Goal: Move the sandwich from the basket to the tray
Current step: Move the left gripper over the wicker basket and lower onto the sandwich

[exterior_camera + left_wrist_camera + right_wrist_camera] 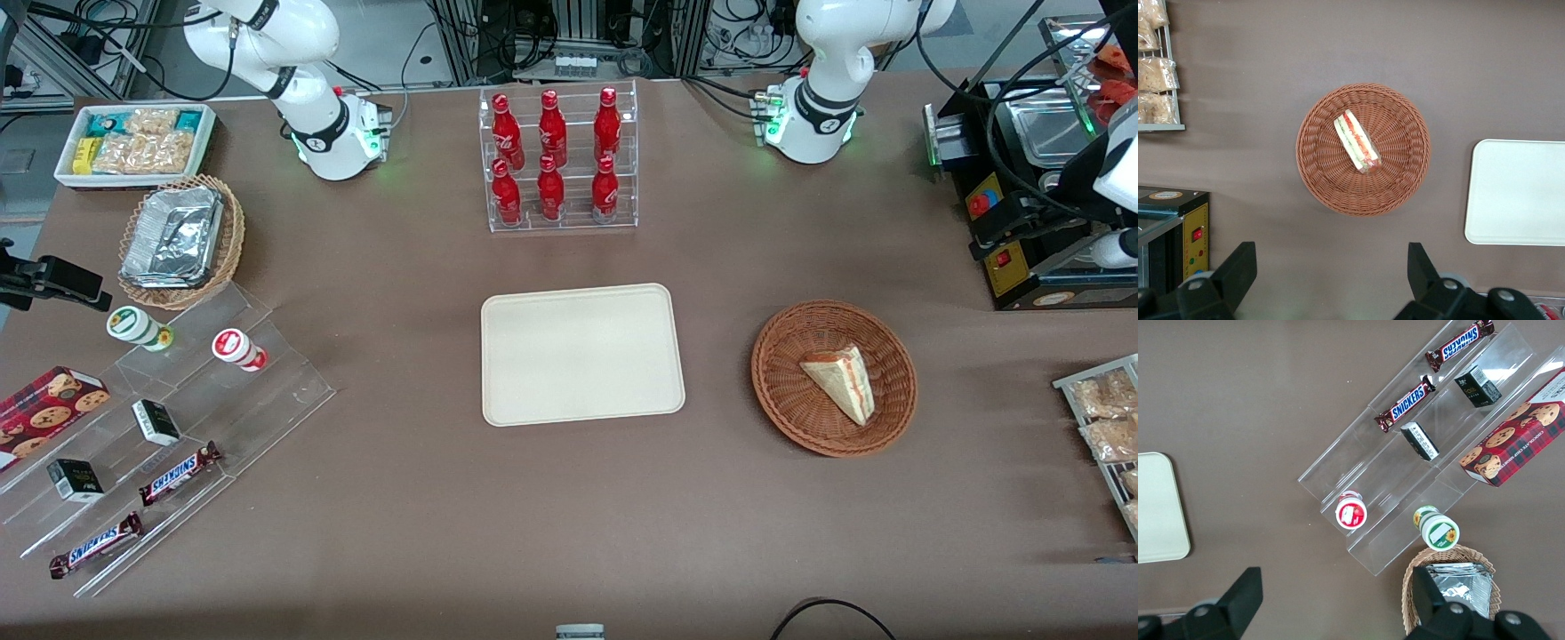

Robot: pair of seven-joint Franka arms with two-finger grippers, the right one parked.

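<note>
The sandwich (841,380), a clear-wrapped white wedge with red and green filling, lies in the round reddish-brown wicker basket (782,391). The cream tray (582,354) lies bare beside the basket, toward the parked arm's end. In the left wrist view the sandwich (1356,141) lies in the middle of the basket (1405,180), with the tray (1518,193) beside it. My left gripper (1331,270) is open and empty, high above the bare table. It hangs over a spot farther from the front camera than the basket. It shows in the front view.
A clear rack of red bottles (557,160) stands farther from the front camera than the tray. A black machine (1022,196) and a rack of snack bags (1107,418) stand at the working arm's end. Tiered clear shelves with snacks (160,427) lie toward the parked arm's end.
</note>
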